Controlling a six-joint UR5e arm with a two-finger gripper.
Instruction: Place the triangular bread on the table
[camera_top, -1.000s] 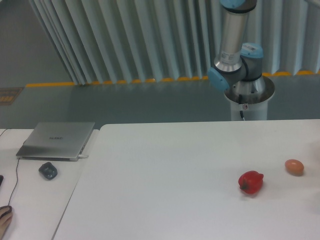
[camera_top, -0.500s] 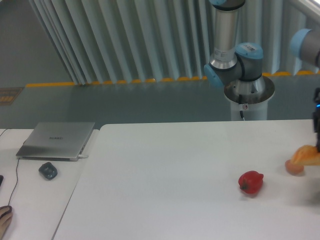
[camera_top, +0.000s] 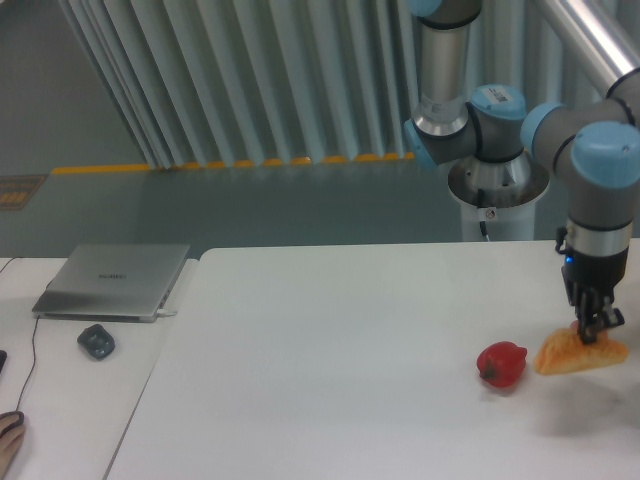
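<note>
White table (camera_top: 330, 360); end effector (camera_top: 594, 334) grips glossy triangular bread (camera_top: 580, 353) (rounded corners).

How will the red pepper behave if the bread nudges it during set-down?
The red pepper looks rounded and lobed, so it would probably wobble or roll a little. It looks glossy, so likely to slide on the smooth white table. The bread hangs just beside it.
</note>
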